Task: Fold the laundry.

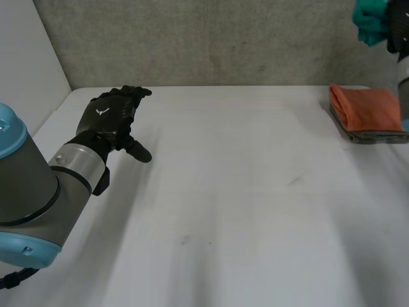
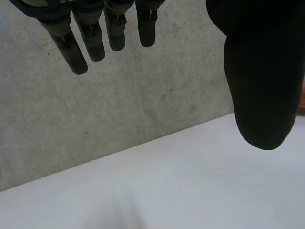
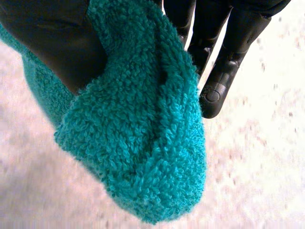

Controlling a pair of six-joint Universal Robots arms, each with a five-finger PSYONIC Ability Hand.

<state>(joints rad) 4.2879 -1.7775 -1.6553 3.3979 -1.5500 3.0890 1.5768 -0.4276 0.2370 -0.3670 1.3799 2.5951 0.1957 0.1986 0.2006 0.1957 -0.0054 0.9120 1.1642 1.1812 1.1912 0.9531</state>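
A teal terry towel (image 3: 143,133) is bunched in my right hand (image 3: 57,43), pinched between its thumb and fingers (image 3: 224,71). In the head view the teal towel (image 1: 370,22) hangs high at the far right corner, above the table, with my right hand (image 1: 397,29) beside it at the frame's edge. A folded orange cloth (image 1: 365,107) lies on a folded grey one (image 1: 377,136) at the table's far right. My left hand (image 1: 112,118) hovers over the far left of the table, open with straight fingers (image 2: 95,38) and thumb (image 2: 262,81), holding nothing.
The white table (image 1: 243,204) stretches bare between the two arms. A grey concrete wall (image 1: 211,38) runs along its far edge and a white panel (image 1: 29,70) stands at the left.
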